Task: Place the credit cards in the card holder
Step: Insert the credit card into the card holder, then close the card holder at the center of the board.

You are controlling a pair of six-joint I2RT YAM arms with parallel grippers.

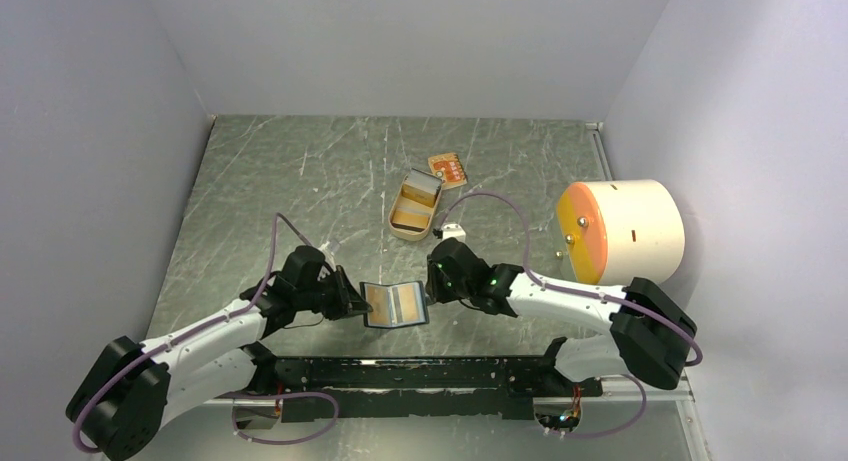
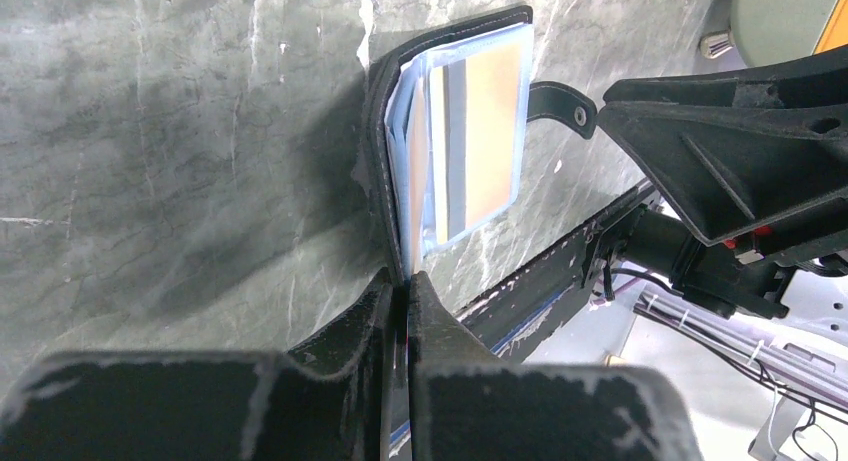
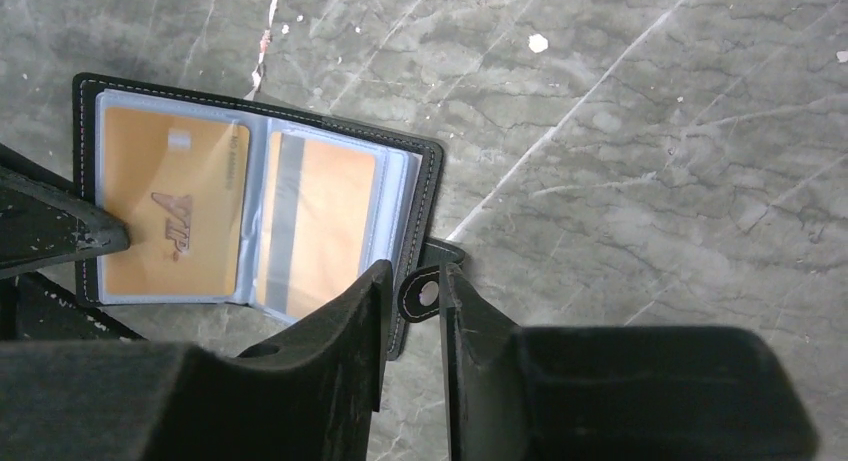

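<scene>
Surface: table (image 1: pixel 300 181) of grey-green stone look, heavily scratched with pale streaks. Plain white walls (image 1: pixel 400 41) close it in on the left, far and right sides.

Other items: an open tan tin (image 1: pixel 412 209) sits around mid-table. A white drum (image 1: pixel 625 229) with an orange face lies on its side by the right edge.

Writing: "VIP" in raised letters on the left card (image 3: pixel 170 216), read sideways in the right wrist view. No other text is legible.

Holder (image 1: pixel 396 304): black with pale stitching, spread open near the middle of the near edge. Its clear bluish sleeves face up. Each visible sleeve has an orange card in it (the right card (image 3: pixel 320 221) shows a single grey stripe).

Left hand (image 2: pixel 408 281): clenched on the holder's left edge, fingers pressed flat against the cover.

Right hand (image 3: pixel 415 281): at the holder's right edge, fingers narrowly apart. The snap tab (image 3: pixel 428 293) stands between them, and one finger overlaps the holder's corner. The fingers do not pinch the tab yet.
</scene>
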